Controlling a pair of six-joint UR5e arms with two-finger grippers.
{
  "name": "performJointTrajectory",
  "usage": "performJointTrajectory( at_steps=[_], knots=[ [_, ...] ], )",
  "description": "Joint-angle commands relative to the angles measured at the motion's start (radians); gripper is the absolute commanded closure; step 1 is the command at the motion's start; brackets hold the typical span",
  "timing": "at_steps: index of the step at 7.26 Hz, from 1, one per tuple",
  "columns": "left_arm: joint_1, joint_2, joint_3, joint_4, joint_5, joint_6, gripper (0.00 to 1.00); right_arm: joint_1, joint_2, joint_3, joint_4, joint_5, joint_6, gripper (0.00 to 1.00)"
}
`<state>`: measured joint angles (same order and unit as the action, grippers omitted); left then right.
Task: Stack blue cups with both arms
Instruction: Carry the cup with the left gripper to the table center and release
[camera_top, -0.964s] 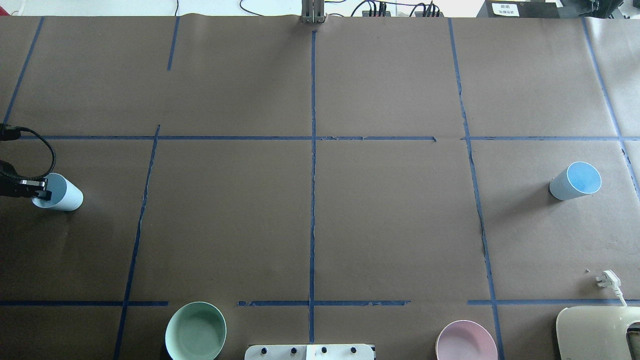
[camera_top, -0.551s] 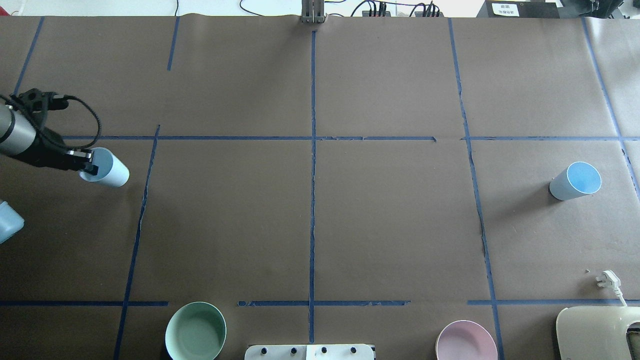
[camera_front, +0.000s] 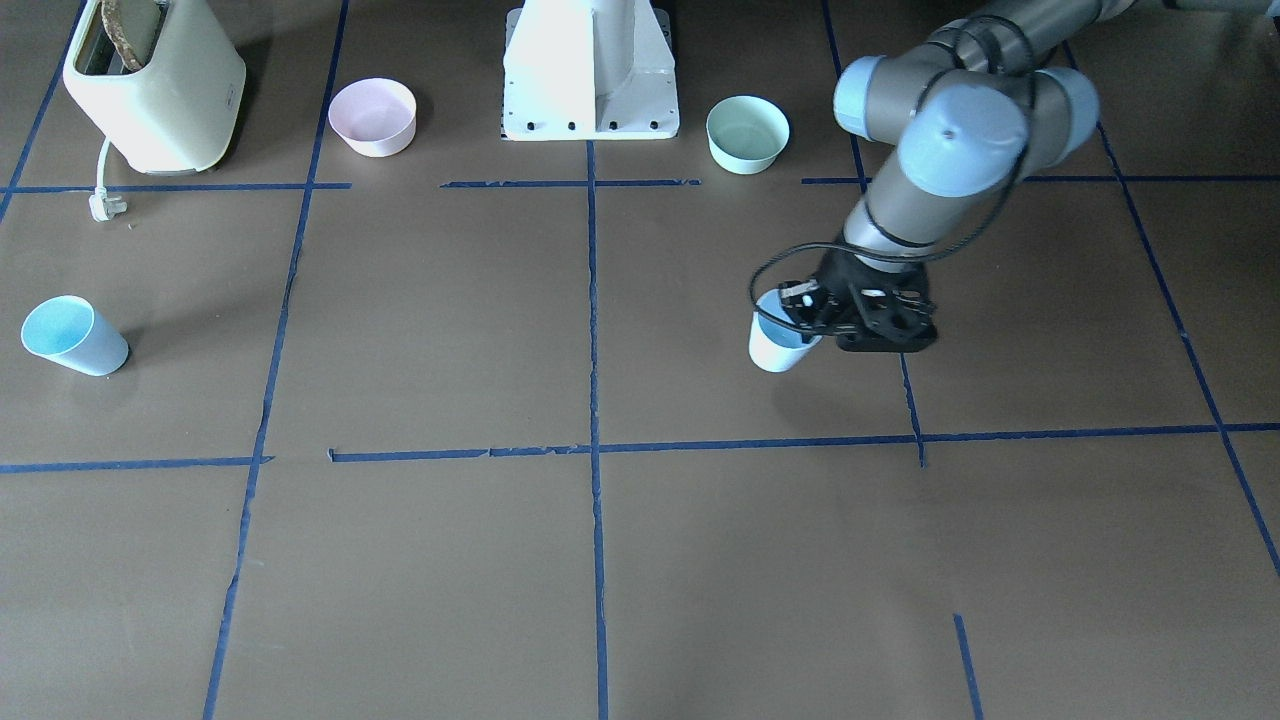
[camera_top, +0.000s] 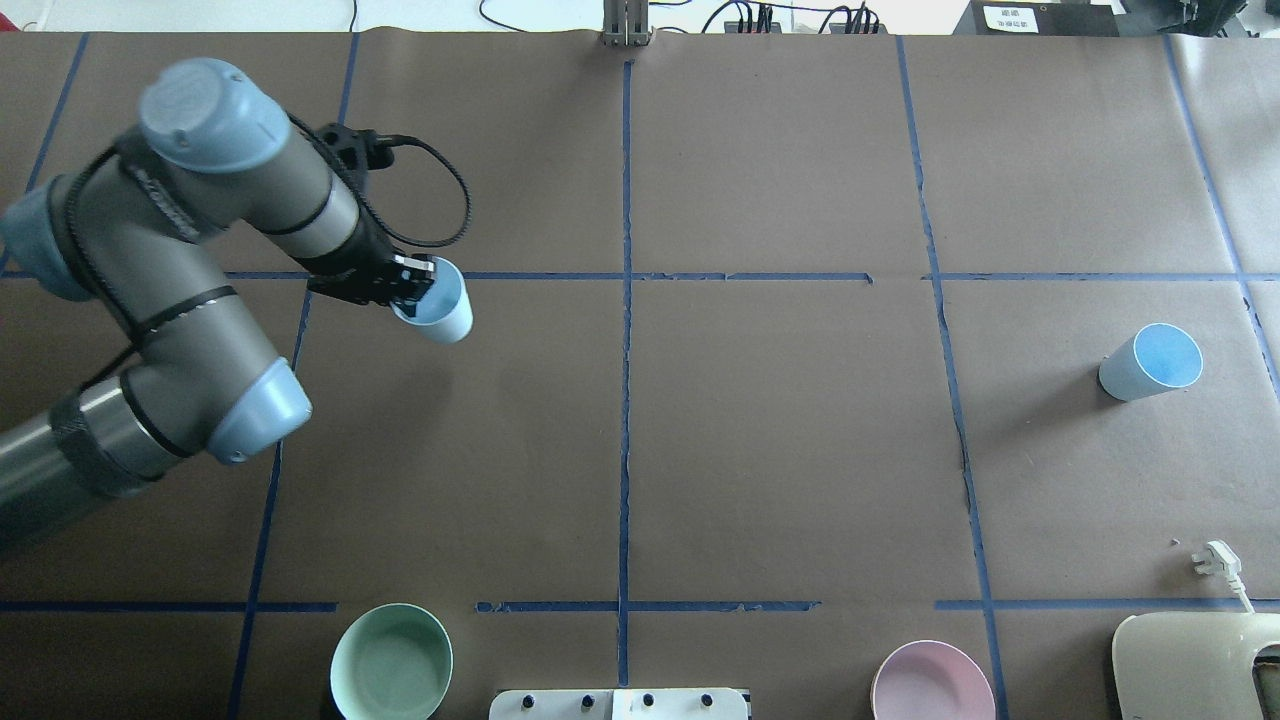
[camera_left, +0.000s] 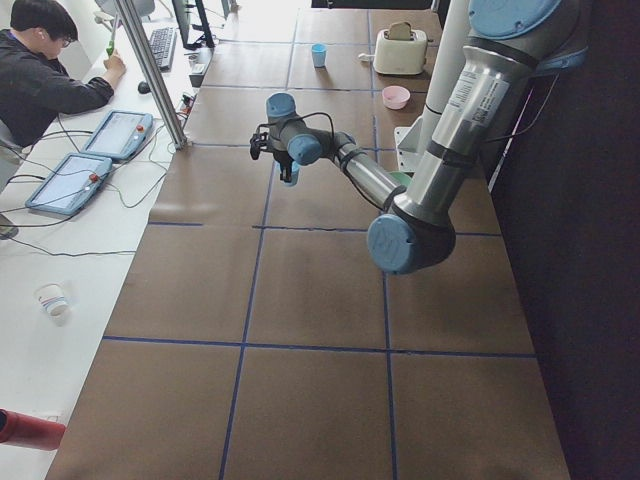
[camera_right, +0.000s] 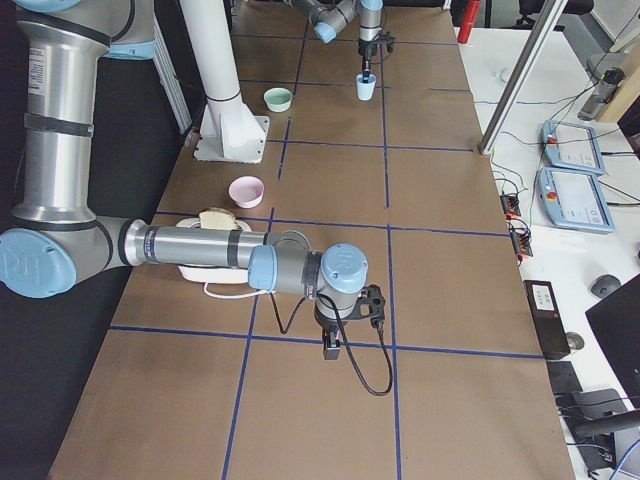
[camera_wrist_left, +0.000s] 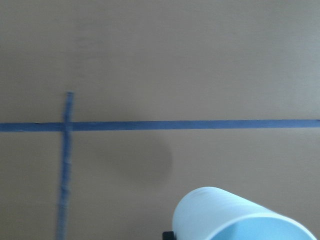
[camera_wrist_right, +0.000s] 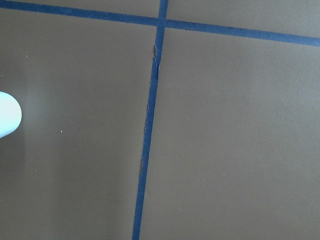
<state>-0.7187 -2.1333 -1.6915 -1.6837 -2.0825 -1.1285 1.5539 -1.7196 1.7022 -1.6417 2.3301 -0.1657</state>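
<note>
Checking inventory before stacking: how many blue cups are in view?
2. One pale-blue tapered plastic cup is gripped by the left hand; the other sits alone at the robot's right.

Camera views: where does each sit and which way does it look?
Front-facing: across the table, facing the base; left arm holds blue cup.
Overhead: behind robot, looking down; left arm.
Exterior left: table end; left arm near.
Exterior right: opposite end; right arm near.
Left wrist: down at blue cup.
Right wrist: down at table; no body.
Shared: first two show the second cup.
</note>
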Motion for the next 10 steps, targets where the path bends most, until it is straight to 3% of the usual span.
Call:
performJointTrajectory(
  at_steps=[1,4,5,6,7,8,10],
  knots=[
    [0.145,-0.191,0.105,0.018,0.12,-0.187,1.0,0.0,0.0,0.001,0.0,0.0,0.002,0.0],
    [0.232,-0.227,0.159,0.012,0.2,-0.197,1.0,0.0,0.0,0.001,-0.001,0.003,0.002,0.0],
    [0.234,-0.227,0.162,0.012,0.2,-0.195,0.93,-0.001,0.002,0.001,0.0,0.002,0.002,0.0],
    [0.234,-0.223,0.162,0.01,0.2,-0.189,0.54,-0.002,0.003,-0.001,0.0,0.002,0.0,0.0],
    [0.234,-0.22,0.162,0.012,0.2,-0.185,0.05,-0.002,0.011,0.001,-0.001,0.003,0.002,0.0],
    [0.234,-0.224,0.158,0.013,0.203,-0.182,0.0,-0.002,0.014,0.007,0.0,0.015,0.002,0.0],
    [0.197,-0.215,0.071,0.069,0.19,-0.145,0.0,-0.002,0.043,0.007,0.0,0.035,0.003,0.0]
  ],
)
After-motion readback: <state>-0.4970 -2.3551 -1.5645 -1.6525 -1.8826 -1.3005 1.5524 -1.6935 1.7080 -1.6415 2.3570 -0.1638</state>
